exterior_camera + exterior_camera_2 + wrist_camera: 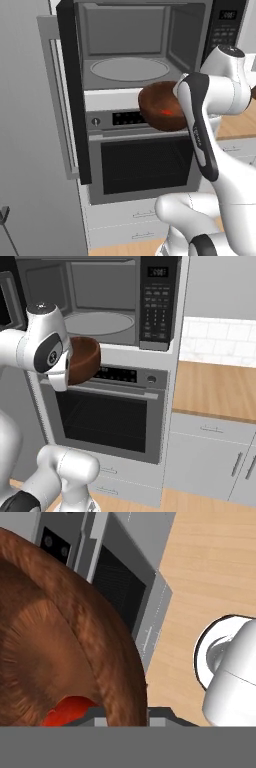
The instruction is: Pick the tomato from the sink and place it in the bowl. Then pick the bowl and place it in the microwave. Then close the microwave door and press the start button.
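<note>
The bowl (162,106) is carried in the air in front of the open microwave (135,47), just below the level of its cavity floor and above the oven (145,162) set beneath it; it is raised here, by judgement, so that it can be passed over the sill and set on the white turntable plate (130,69). The tomato (166,112) lies inside the bowl, seen as a red patch on its floor, which indicates that the first transfer is complete and the bowl is now serving as its carrier. The microwave door (74,95) stands swung wide to the left, leaving the cavity clear for entry. In the hand view the thick brown wall of the bowl runs down between the finger tips, so the tool (122,714) appears clamped on the bowl's rim with its jaws narrowly apart. The arm rises from the base, bends sharply at the elbow, and brings its wrist level beside the bowl on the keypad side. The bowl is tipped slightly toward the left camera, yet the tomato remains seated.
</note>
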You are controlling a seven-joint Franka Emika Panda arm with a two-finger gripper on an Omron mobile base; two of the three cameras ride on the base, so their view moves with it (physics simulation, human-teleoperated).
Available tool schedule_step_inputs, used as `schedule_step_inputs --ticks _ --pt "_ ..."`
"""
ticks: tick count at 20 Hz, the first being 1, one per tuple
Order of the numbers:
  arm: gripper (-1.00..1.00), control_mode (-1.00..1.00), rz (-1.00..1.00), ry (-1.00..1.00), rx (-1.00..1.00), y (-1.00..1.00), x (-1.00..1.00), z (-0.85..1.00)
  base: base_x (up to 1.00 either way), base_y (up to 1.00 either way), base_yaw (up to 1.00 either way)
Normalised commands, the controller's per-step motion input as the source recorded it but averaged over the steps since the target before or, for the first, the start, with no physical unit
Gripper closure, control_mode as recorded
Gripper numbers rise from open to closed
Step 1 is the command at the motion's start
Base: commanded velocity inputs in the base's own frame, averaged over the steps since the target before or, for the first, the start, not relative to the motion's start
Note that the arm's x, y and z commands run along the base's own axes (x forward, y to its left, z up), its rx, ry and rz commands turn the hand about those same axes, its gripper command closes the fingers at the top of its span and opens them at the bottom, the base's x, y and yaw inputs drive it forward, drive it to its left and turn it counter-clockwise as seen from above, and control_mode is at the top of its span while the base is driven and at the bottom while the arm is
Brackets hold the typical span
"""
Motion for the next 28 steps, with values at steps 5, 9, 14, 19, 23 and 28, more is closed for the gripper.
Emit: schedule_step_inputs --ticks 5,9,14,19,23,28 --pt "1.00 -1.00 0.00 -0.12 -0.03 0.00 0.14 0.27 0.02 0.00 0.00" --pt "1.00 -1.00 0.00 -0.22 -0.03 0.00 0.94 0.81 0.00 0.00 0.00" --pt "1.00 -1.00 0.00 -0.06 0.00 0.00 1.00 0.62 0.00 0.00 0.00" --pt "1.00 -1.00 0.00 0.05 0.00 0.02 1.00 0.12 0.00 0.00 0.00" --pt "1.00 -1.00 0.00 0.11 0.00 0.12 1.00 0.01 0.00 0.00 0.00" --pt "1.00 -1.00 0.00 0.10 0.00 0.04 1.00 0.00 0.00 0.00 0.00"
